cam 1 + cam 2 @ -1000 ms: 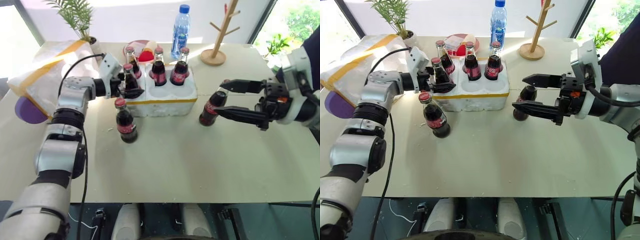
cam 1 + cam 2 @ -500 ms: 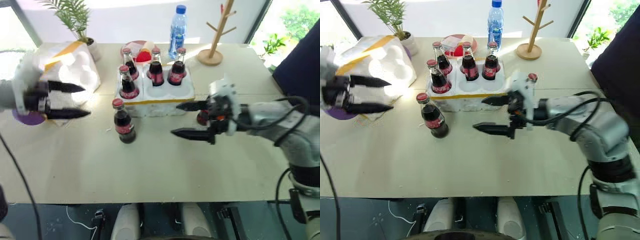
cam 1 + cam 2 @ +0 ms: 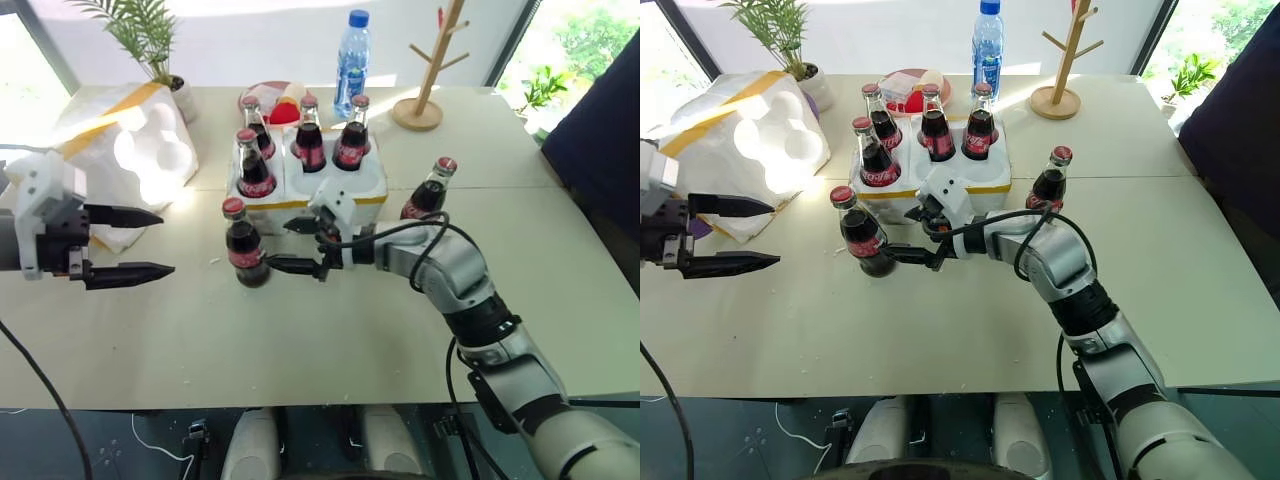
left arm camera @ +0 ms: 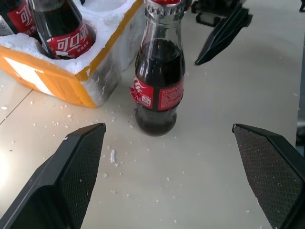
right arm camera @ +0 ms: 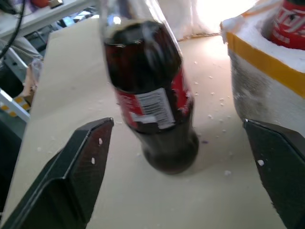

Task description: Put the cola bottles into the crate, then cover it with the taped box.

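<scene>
Beige worktop [image 3: 330, 340], crumbs about. Loose cola bottle [image 3: 244, 245] just off crate [image 3: 310, 195] front-left corner, just ahead of spread, empty right gripper [image 3: 293, 246] fingers. Could topple if clipped high. Left gripper [image 3: 128, 243] open.

Chinese "可口可乐" on cola bottles [image 4: 62, 36]

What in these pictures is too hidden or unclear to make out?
- Pink plate, left eye view: the crate's cola bottles hide most of it, so its contents are unclear.
- Purple thing, right eye view: tucked under the taped box, shape unknown.
- Loose bottle, right wrist view: top cut off by the edge, label print blurred.
- Shipping label on the taped box: not visible from this side.
</scene>
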Tool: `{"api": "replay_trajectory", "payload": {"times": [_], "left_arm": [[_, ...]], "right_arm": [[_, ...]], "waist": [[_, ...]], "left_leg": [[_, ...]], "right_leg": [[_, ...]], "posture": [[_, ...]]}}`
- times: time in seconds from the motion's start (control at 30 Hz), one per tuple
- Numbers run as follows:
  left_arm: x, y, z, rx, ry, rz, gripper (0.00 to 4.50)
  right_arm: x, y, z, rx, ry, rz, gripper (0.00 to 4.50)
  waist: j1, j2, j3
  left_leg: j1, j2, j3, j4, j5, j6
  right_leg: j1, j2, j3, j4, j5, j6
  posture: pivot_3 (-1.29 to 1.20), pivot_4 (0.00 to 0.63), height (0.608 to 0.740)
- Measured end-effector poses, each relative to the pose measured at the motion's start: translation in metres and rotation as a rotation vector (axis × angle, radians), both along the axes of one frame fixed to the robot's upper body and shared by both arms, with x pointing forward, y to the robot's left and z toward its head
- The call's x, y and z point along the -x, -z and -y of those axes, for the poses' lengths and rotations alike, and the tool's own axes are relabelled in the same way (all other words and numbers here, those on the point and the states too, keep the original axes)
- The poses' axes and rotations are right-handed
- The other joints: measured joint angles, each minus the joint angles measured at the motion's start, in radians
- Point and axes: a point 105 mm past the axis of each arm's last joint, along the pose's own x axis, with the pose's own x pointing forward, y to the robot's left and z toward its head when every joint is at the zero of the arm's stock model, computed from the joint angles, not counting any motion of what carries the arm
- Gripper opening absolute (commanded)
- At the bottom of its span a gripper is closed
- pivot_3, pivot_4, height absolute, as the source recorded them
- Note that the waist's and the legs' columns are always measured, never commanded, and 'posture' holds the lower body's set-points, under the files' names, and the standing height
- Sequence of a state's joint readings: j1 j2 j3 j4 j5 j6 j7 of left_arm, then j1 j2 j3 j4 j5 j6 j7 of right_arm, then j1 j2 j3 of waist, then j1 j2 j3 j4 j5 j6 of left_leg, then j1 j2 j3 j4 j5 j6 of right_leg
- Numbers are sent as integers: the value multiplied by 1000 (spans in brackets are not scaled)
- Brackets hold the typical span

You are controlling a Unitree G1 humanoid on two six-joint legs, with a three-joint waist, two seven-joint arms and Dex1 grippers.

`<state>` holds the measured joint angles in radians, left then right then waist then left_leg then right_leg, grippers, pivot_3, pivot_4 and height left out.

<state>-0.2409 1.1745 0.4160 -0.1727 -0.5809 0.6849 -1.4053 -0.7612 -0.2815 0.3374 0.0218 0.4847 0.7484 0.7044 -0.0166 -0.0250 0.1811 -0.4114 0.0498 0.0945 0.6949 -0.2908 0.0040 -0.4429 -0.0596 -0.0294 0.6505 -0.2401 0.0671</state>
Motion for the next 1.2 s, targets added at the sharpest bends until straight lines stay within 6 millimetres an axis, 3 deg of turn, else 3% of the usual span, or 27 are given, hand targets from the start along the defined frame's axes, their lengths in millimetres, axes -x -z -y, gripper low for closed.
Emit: {"api": "replay_trajectory", "payload": {"times": [0.3, 0.47, 0.67, 0.83, 0.93, 1.07, 1.2], "left_arm": [[-6, -6, -4, 14, -36, 39, 4464], [-7, -8, -5, 19, -41, 50, 4464], [-9, -10, -4, 25, -39, 60, 4464], [-10, -12, -4, 27, -42, 71, 4500], [-11, -12, -4, 26, -40, 77, 4500], [-13, -12, -4, 32, -40, 78, 4500], [-17, -12, -2, 47, -35, 77, 4500]], "right_arm": [[10, -3, -21, -60, -88, -8, 4500], [5, -3, -34, -65, -94, -7, 4500], [1, 11, -56, -38, -71, 8, 4500], [-2, 16, -63, -21, -38, 30, 2834], [-1, 15, -50, -48, -29, -13, 2848], [2, -16, -19, -147, -31, -68, 2848], [-8, -76, 9, -252, 28, 4, 2848]], "waist": [[0, 0, 0], [-2, 0, 0], [-4, 0, 0], [-2, 0, 0], [1, 1, 0], [3, 1, 1], [-3, 1, 2]], "left_leg": [[0, 0, 0, -1, 0, 0], [0, 0, 0, -1, 0, 0], [0, 0, 0, -2, 0, -1], [0, 0, 1, -2, 0, -1], [0, 0, 1, -2, 0, -1], [-1, 0, 0, -2, 0, -1], [0, 0, 1, -3, 0, -1]], "right_leg": [[0, 0, 0, 0, 0, 0], [0, 0, 0, 0, 0, 0], [0, 0, 0, 0, 0, 0], [0, -1, 0, 0, 0, 0], [0, -1, 0, 0, 0, 0], [-1, -2, 0, -1, 0, 0], [-1, -1, 0, 0, 0, 0]], "posture": [[0, 150, 740], [0, 150, 740], [0, 150, 740], [0, 150, 740], [0, 150, 740], [0, 150, 740], [0, 150, 740]]}}
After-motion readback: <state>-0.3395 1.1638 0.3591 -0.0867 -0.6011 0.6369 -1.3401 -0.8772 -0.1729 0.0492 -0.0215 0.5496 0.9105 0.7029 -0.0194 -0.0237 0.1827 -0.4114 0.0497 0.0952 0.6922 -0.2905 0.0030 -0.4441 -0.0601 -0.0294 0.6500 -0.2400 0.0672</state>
